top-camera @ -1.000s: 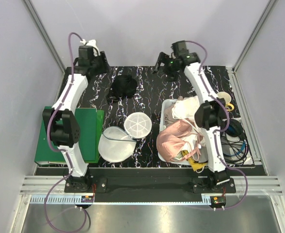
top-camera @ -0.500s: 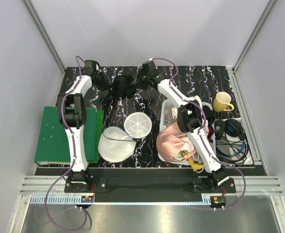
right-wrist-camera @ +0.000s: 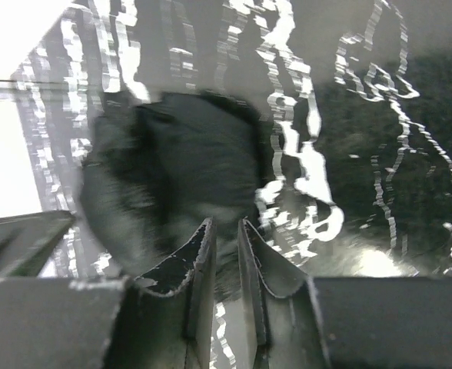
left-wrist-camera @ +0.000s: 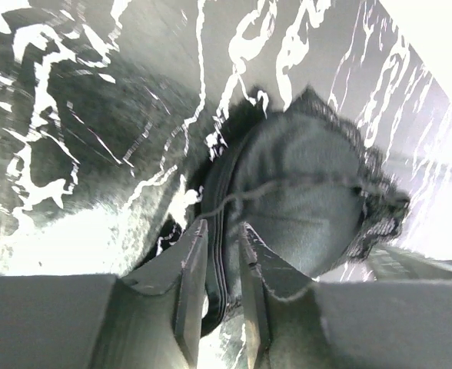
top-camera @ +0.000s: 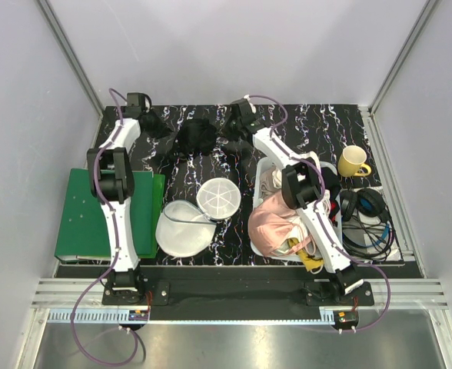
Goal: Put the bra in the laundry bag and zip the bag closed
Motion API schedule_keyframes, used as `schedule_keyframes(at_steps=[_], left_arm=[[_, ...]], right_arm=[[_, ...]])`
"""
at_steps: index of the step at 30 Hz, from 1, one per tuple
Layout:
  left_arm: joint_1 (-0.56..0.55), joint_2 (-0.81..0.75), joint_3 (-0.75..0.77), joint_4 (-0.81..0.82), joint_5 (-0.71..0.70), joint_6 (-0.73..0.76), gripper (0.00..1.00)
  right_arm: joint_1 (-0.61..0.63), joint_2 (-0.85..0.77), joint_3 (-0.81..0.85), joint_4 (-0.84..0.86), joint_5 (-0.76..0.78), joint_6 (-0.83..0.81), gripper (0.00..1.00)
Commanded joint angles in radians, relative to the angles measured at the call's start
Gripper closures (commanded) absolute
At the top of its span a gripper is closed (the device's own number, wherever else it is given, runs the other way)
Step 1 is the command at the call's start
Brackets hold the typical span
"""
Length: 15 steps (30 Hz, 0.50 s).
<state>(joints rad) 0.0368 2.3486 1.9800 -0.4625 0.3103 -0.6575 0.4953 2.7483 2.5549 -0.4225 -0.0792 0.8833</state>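
Note:
The black bra [top-camera: 197, 137] lies bunched on the marbled mat at the back. My left gripper [top-camera: 159, 124] meets it from the left. In the left wrist view the jaws [left-wrist-camera: 220, 231] are shut on the bra's dark edge band, with the lace-trimmed cup [left-wrist-camera: 303, 184] beyond. My right gripper [top-camera: 230, 127] meets it from the right. In the blurred right wrist view its jaws [right-wrist-camera: 224, 231] stand narrow with bra fabric [right-wrist-camera: 187, 161] between them. The white mesh laundry bag [top-camera: 181, 228] lies open nearer the front, its ribbed round panel [top-camera: 220, 197] flipped up to the right.
A white basket [top-camera: 261, 166] holds a shiny pink garment [top-camera: 281, 221] and white cloth at the right. A yellow mug [top-camera: 353, 161], headphones [top-camera: 367, 204] and cables sit beyond it. A green board [top-camera: 103, 211] lies at the left edge.
Both arms have swung down from the back of the table onto the bra, one from each side. Both sets of jaws have narrowed from wide onto its fabric.

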Motion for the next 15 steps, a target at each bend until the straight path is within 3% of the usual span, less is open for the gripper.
schedule_keyframes(at_steps=[1,9,15], left_arm=[[0.023,0.055,0.062,0.058,0.001,-0.097,0.72],[0.011,0.135,0.097,0.005,-0.03,-0.254,0.76],[-0.032,0.156,0.146,-0.002,0.002,-0.257,0.79]], right_arm=[[0.0,0.062,0.053,0.03,0.018,0.016,0.76],[0.0,0.117,0.093,0.034,-0.045,0.058,0.82],[0.014,0.146,0.123,0.036,-0.076,0.08,0.82]])
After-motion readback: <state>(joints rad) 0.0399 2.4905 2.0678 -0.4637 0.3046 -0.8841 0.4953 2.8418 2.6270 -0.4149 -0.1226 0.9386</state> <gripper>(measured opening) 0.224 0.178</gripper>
